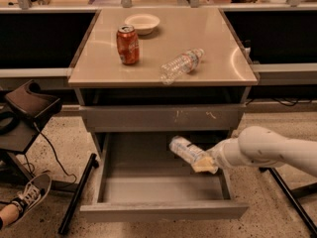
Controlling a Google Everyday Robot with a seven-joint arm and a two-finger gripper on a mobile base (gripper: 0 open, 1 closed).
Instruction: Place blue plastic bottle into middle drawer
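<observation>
The blue plastic bottle [185,150] is tilted, cap end up to the left, and is held in the air over the right half of the open middle drawer [163,188]. My gripper [204,163] reaches in from the right on a white arm and is shut on the bottle's lower end. The drawer is pulled out, with a flat grey inside and a plain front panel [163,211]. Nothing lies in the drawer.
On the table top [213,33] stand a red soda can [128,44] and a white bowl [142,23], and a slimmer clear bottle [182,66] lies on its side. The scratched upper drawer front [163,117] is closed. A dark chair [29,108] and a person's shoe [29,192] are at the left.
</observation>
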